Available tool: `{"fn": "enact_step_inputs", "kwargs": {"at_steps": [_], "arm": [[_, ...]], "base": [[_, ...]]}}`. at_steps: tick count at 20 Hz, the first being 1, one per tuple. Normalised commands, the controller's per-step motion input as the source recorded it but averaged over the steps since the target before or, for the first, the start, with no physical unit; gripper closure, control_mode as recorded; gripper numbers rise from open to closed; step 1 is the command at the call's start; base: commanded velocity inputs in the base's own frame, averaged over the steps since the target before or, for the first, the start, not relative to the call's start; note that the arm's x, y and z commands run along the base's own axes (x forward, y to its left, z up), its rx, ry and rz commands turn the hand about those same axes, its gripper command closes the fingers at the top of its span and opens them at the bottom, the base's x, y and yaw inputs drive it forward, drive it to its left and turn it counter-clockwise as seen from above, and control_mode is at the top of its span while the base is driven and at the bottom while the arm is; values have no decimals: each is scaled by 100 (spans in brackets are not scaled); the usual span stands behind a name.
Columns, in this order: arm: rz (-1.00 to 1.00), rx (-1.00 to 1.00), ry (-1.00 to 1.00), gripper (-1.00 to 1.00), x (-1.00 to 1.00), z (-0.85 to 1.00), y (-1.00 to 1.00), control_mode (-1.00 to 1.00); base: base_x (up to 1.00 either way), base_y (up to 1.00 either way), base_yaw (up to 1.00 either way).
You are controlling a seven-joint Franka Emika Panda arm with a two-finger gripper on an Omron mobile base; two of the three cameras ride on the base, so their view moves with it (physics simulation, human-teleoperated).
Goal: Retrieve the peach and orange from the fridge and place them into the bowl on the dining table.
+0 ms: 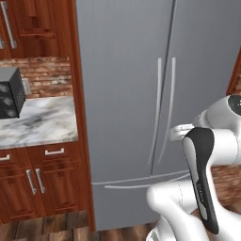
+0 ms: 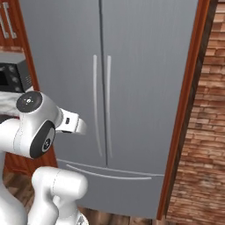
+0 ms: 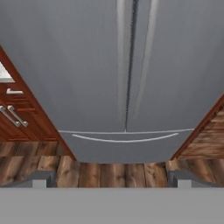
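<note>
The fridge (image 1: 127, 94) stands straight ahead, tall and grey, with both doors shut and its two long curved handles (image 2: 101, 105) side by side at the middle seam. Its bottom drawer front (image 3: 124, 146) is shut too. The peach and the orange are hidden behind the doors. The bowl and the dining table are out of view. In the hand view my gripper (image 3: 112, 179) is open wide, holds nothing, and points at the lower part of the fridge (image 3: 127, 65) from some distance back, above the wood floor. My arm (image 1: 202, 174) is folded in front of the fridge (image 2: 132, 66).
A marble wall counter (image 1: 37, 122) with reddish wood drawers and cabinet doors (image 1: 33, 181) adjoins the fridge on the left, with a dark microwave (image 1: 10, 92) on it. A brick wall (image 2: 200, 140) flanks the right side. Wood floor (image 3: 100, 173) lies in front.
</note>
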Motion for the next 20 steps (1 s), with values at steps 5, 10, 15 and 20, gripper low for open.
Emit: {"fn": "enact_step_inputs", "kwargs": {"at_steps": [5,10,15,20], "arm": [[0,0,0,-100,0,0,0,100],[0,0,0,-100,0,0,0,100],[0,0,0,-100,0,0,0,100],[0,0,0,-100,0,0,0,100]], "base": [[-40,-36,0],[-44,-9,0],[-50,-6,0],[-25,-7,0]]}}
